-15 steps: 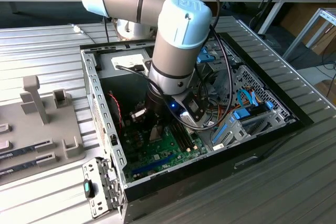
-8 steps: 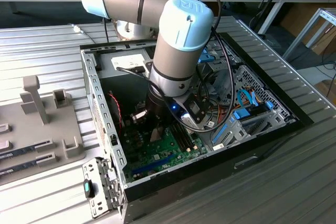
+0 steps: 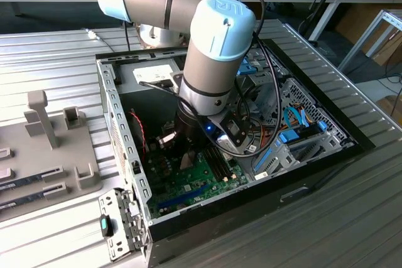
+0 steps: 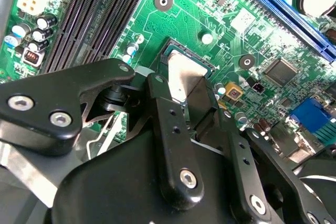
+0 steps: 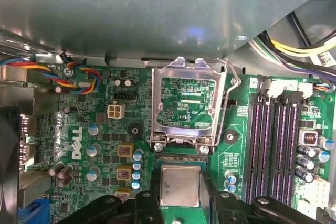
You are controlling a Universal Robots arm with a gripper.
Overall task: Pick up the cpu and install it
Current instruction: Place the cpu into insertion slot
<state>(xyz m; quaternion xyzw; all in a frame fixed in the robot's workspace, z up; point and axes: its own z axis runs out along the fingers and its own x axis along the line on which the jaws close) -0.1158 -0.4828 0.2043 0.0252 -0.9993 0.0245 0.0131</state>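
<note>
Small flat square cpu (image 5: 180, 184), dull silver-grey metal top, sits over the dark-rimmed socket (image 5: 180, 158) on the green motherboard (image 5: 241, 145). Cannot tell whether it is fully seated or just above.

End effector (image 5: 180, 199) nearly closed, with the cpu between its black fingers (image 5: 144, 203), one at each of two opposite edges. In the second wrist view, a bright wedge of the cpu (image 4: 184, 74) shows between the fingers (image 4: 168, 124) of the end effector (image 4: 185, 85). A corner of the socket (image 4: 169, 45) shows just beyond.

Silver metal socket frame (image 5: 158, 98) stands open, tilted up just beside the socket, on the side away from the end effector. Its wire lever (image 5: 231, 85) is swung free alongside.

Long dark memory slots (image 5: 273, 145) run parallel near the socket, seen also in the second wrist view (image 4: 100, 14). Long blue connector slot (image 4: 283, 9) lies further off on the board.

Exterior view: grey robot arm (image 3: 213, 61) reaches down into an open black computer case (image 3: 314, 174), wrist low over the board. The case rests on a ridged metal surface (image 3: 50, 54). A grey moulded fixture tray (image 3: 50, 149) lies on the surface at the exterior view's left, close beside the case.
</note>
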